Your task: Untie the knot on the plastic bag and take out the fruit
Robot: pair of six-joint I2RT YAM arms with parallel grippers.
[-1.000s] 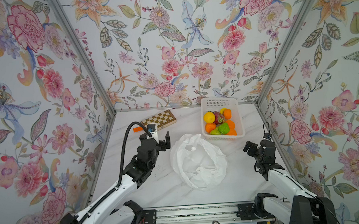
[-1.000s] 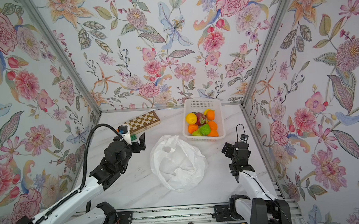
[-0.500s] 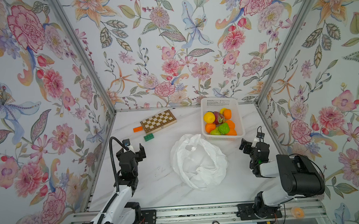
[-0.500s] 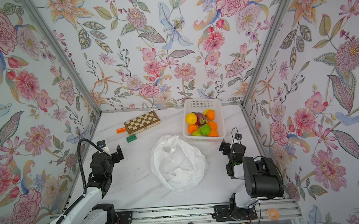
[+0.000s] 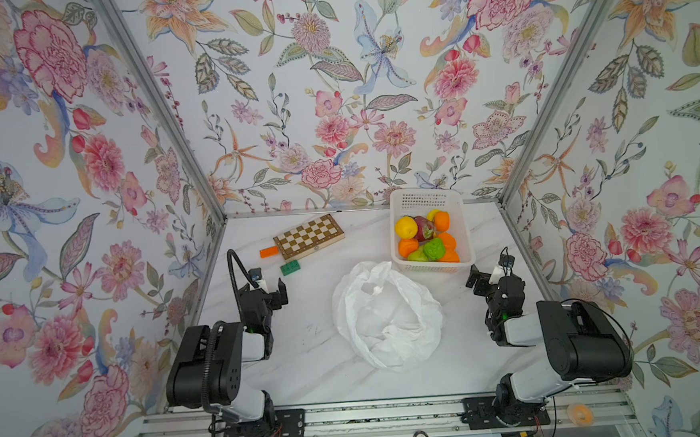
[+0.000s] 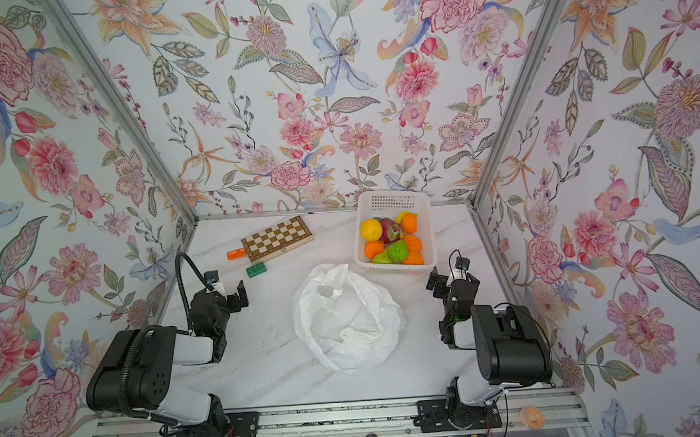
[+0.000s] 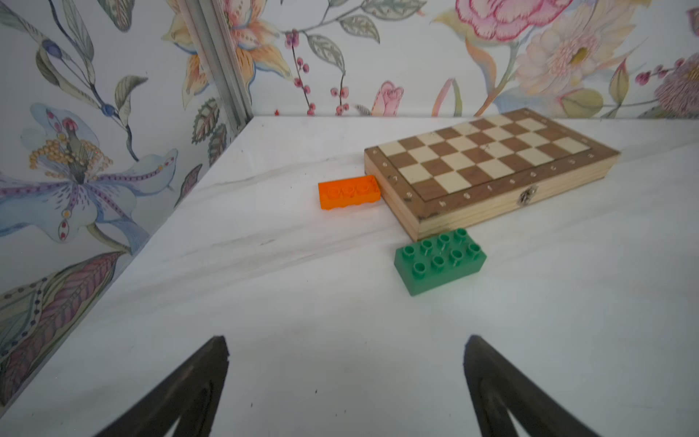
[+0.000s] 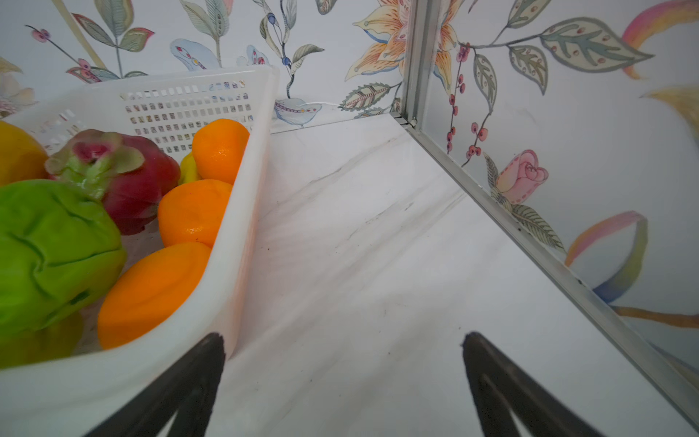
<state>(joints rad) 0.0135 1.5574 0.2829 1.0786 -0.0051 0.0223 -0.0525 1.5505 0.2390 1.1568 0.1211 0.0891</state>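
The plastic bag (image 5: 387,315) lies crumpled in the middle of the desk (image 5: 307,367), mouth gaping upward, its thin white film slumped in soft folds. The fruit (image 5: 424,240) sits in the white basket (image 5: 426,195) just behind the bag and a little to the right, against the back wall, and the basket's near edge comes close to the bag's rim. From the right wrist view you can make out oranges (image 8: 193,215) lined along the basket's side wall, a pink-red dragon fruit (image 8: 128,178) behind them, a lumpy green piece (image 8: 49,249) in front and a yellow one (image 8: 15,155) at the edge of the view. The right fingers (image 8: 177,393) stand wide apart and hold nothing, low over bare desk just beside the basket's near corner; whether one brushes the basket I cannot tell. On the other side of the bag, well apart from it, the left fingers (image 7: 189,393) are spread just as wide and empty, pointing toward a green brick (image 7: 440,261). Beyond that, an orange brick (image 7: 350,195) lies right up against the end of a folded chessboard (image 7: 488,166). Both arms sit folded low near the front rail, one on each side of the bag
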